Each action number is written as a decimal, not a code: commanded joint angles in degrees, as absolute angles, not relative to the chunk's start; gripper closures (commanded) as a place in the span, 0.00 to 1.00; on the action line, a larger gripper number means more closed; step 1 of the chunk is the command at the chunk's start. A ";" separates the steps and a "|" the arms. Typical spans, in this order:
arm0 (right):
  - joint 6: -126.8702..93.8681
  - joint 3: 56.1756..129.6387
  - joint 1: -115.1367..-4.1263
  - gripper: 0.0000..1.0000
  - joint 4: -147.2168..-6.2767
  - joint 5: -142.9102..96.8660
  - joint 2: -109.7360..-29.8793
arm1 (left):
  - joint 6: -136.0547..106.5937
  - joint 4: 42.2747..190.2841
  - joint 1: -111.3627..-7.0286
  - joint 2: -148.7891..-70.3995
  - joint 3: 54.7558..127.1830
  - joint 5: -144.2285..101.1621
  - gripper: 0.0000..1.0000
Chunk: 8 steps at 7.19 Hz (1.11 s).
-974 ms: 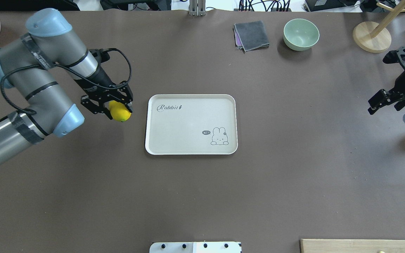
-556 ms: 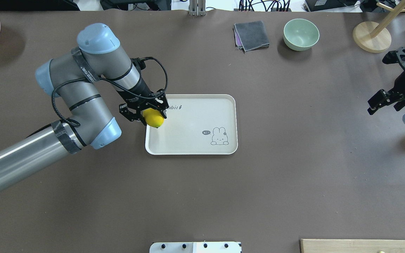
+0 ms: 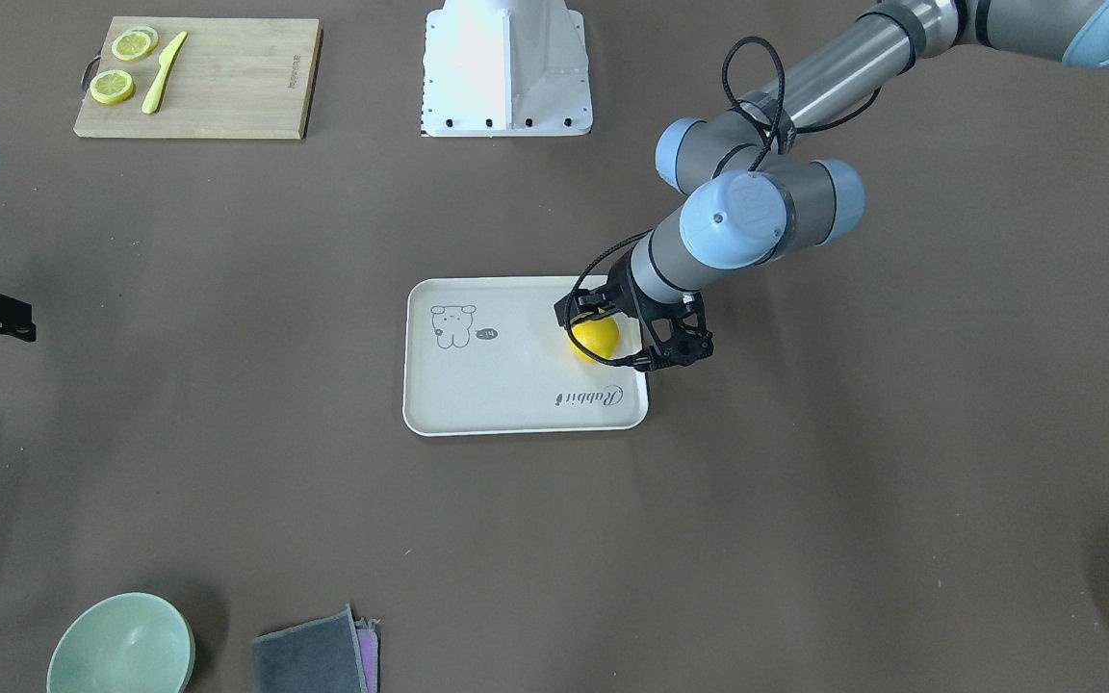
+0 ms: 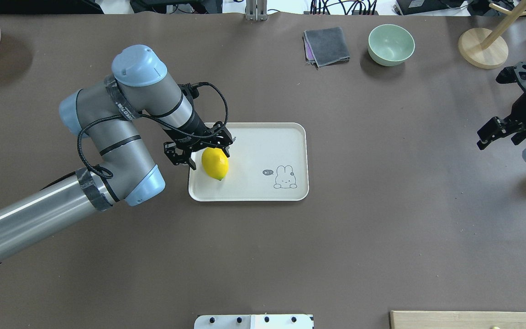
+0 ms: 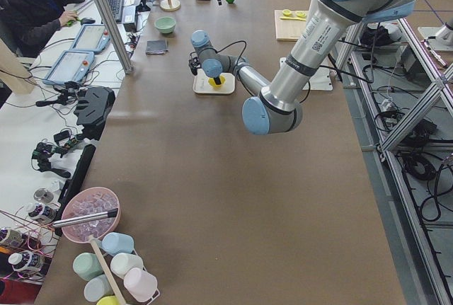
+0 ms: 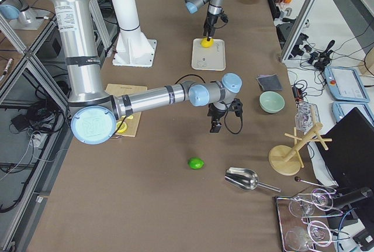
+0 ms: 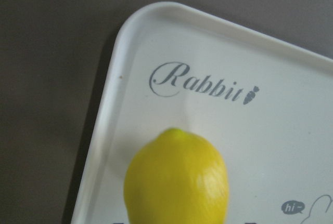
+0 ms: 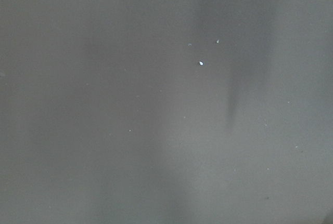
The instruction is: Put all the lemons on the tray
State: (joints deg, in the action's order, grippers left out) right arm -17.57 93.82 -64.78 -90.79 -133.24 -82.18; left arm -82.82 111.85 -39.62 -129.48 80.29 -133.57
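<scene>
the left gripper (image 4: 201, 151) hangs over the left edge of the tray (image 4: 263, 137), its jaws spread wide and gripping nothing. the yellow lemon (image 4: 215, 163) lies loose on the tray just beneath them, close to the "rabbit" script. far to the right, the right gripper (image 4: 491, 131) hovers above the table (image 4: 381, 228); its jaws stand fully open. the green lemon (image 6: 196, 163) sits on the table beside that arm, well apart from the tray.
</scene>
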 commanded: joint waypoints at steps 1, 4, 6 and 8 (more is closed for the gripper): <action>-17.58 93.78 -64.78 0.00 -90.79 -133.24 -82.18 | -83.05 111.54 -41.21 -129.55 81.21 -133.86 0.03; -27.89 94.48 -63.90 0.00 -90.70 -133.33 -79.20 | -79.05 111.36 -53.40 -124.74 81.12 -138.86 0.03; -33.30 96.24 -60.92 0.00 -90.62 -132.46 -79.10 | -63.89 111.36 -59.39 -118.42 81.04 -138.61 0.03; -30.69 97.46 -60.56 0.00 -90.70 -126.15 -80.15 | -48.74 111.27 -61.26 -113.14 80.16 -136.25 0.03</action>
State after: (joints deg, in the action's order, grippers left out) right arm -32.00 96.54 -60.92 -90.56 -129.61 -79.45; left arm -57.07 111.30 -60.12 -116.27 80.64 -137.90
